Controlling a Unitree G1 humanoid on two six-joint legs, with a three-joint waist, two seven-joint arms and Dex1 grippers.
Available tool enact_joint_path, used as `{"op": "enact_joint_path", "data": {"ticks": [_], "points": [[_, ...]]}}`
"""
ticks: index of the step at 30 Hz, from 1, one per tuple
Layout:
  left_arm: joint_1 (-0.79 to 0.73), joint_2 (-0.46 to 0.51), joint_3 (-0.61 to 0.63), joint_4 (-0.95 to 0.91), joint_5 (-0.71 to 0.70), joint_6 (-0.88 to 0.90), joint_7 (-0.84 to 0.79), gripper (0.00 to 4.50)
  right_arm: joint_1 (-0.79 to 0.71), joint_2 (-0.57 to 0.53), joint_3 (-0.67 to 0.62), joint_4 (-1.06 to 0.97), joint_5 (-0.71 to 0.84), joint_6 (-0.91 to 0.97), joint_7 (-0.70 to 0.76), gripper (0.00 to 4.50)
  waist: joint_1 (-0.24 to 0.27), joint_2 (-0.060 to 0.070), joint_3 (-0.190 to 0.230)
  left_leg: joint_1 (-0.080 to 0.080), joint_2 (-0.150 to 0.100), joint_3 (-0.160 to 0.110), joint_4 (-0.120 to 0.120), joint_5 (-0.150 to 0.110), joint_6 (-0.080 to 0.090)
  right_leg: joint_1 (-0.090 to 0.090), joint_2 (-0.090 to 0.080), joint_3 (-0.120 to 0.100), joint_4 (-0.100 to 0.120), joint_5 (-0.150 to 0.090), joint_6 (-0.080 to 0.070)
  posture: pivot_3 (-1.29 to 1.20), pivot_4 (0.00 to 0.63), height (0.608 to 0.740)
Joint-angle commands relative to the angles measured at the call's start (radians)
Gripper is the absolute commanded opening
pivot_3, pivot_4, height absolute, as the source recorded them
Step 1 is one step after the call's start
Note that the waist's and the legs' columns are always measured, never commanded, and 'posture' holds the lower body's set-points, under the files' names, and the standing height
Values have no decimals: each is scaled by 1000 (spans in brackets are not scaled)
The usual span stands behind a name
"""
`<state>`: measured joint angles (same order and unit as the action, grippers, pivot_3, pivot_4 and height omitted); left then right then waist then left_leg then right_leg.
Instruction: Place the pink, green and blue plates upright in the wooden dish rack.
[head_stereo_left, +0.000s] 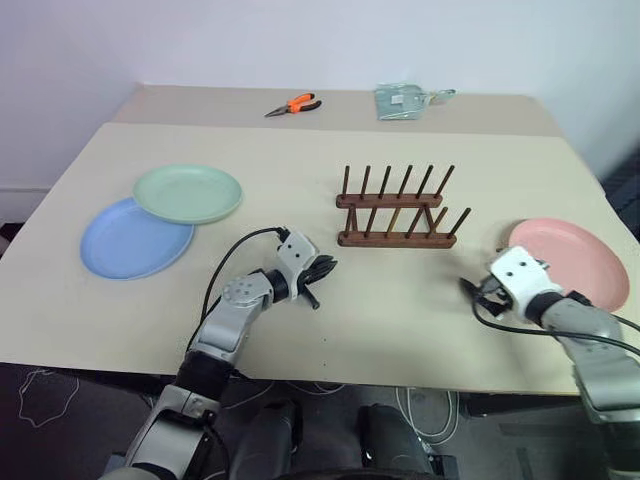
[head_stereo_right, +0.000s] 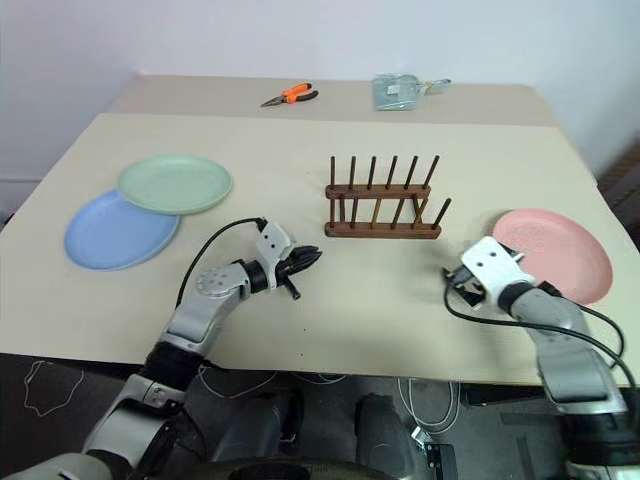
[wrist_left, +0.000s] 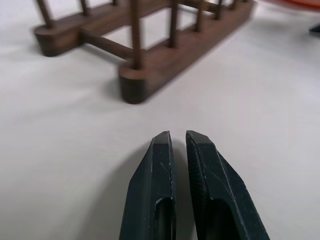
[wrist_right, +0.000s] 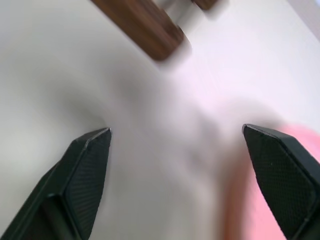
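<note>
Left eye view: three round shallow matte plates, all lying flat on the beige worktop. Pink plate at the right edge. Green plate far left, its rim overlapping the blue plate beneath it.

Wooden dish rack stands mid-worktop, dark brown, two base bars, six pegs per bar, no plate in it.

Count: three plates, one rack, one pair of orange-handled pliers and one clear packet at the far edge.

Left tool pinched narrow, holding nothing, near the rack's left end. Right tool spread wide, holding nothing, just beside the pink plate's near-left rim. Open worktop between rack and near edge.
</note>
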<state>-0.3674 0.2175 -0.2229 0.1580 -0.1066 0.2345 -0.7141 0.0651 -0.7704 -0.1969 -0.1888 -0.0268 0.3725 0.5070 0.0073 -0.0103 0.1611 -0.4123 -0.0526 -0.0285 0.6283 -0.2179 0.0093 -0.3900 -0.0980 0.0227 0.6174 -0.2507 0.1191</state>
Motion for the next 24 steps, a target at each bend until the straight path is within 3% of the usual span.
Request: {"op": "enact_joint_path", "data": {"ticks": [1,3,6,13,20,24], "points": [[20,11,-23,-73,-46,12,-72,440,8,-26,-83,-7,-12,60,-22,4383,0,0,0,0,0,0,0,0,0,0,0,0,0,0,0,0,150,738],[22,10,-30,-93,-57,18,-93,440,12,-25,-77,20,-25,84,-32,4383,3,0,0,0,0,0,0,0,0,0,-1,0,0,0,0,0,150,738],[12,0,-36,-105,-66,25,-104,440,-8,-3,-65,64,-41,111,-67,3566,5,0,0,-2,0,0,0,0,0,-2,-1,0,-1,0,0,0,150,738],[16,-8,-29,-138,-93,43,-103,440,-76,25,-71,124,-32,161,-113,29,6,0,0,-7,0,0,2,0,0,-5,0,-1,-1,0,0,0,150,738],[38,22,-20,-161,-105,49,-107,440,-167,7,-107,-7,31,42,-76,29,-1,5,3,-8,0,0,2,0,0,-6,0,0,-1,0,0,0,150,738],[40,30,-8,-168,-114,54,-109,440,-335,99,-199,-170,338,106,-9,29,-7,6,4,-8,0,0,3,0,0,-7,1,0,1,1,1,0,150,738]]}}
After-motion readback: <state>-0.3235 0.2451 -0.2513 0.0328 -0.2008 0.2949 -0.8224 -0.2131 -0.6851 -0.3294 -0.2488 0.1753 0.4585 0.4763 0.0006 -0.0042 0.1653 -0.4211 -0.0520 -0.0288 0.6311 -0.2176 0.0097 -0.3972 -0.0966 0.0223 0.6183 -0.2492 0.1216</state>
